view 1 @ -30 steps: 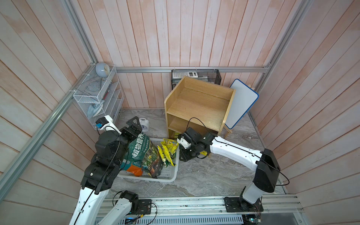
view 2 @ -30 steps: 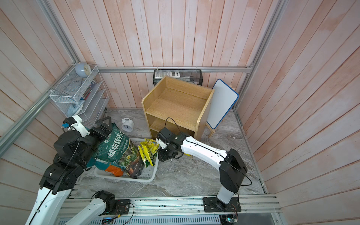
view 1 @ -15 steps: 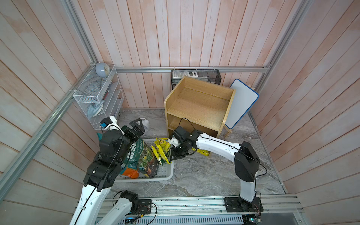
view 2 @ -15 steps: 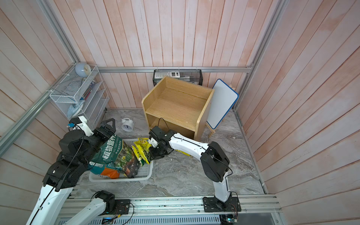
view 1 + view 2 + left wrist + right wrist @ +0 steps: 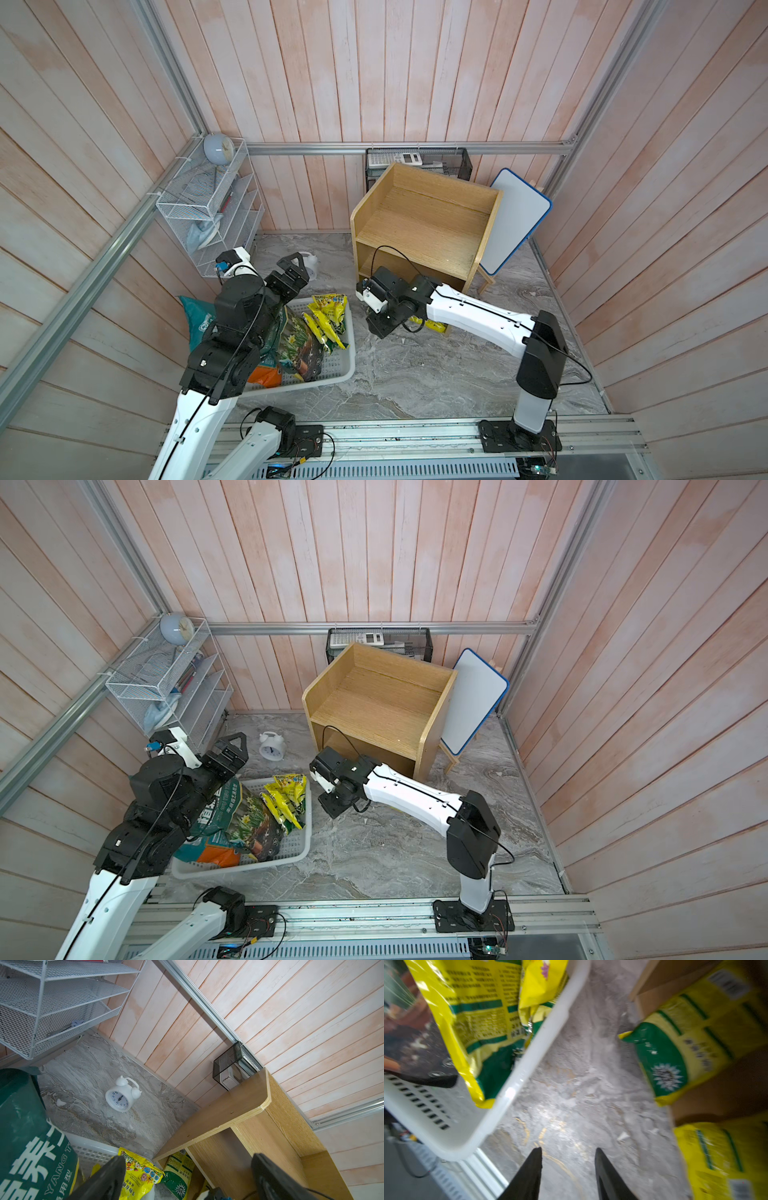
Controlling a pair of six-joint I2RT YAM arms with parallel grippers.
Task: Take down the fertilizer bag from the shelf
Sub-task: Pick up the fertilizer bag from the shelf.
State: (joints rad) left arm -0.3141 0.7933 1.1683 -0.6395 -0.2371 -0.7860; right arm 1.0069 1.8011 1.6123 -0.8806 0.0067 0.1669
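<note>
While it lies shelved, the fertilizer bag (image 5: 691, 1043) looks yellow, green-banded.

You are looking at light oak shelf (image 5: 424, 224) standing upright on floor near back wall, open front facing arms, rounded side panels rising round top. Three yellow fertilizer bags (image 5: 328, 307) are lying overlapped in white basket (image 5: 316, 379), apart from shelf. Yellow-and-green bag (image 5: 675, 1049) is sitting in lower tier, green end poking past front edge. Second such bag (image 5: 716, 1157) is lying beside it, blurred. Lower tier is holding each.
</note>
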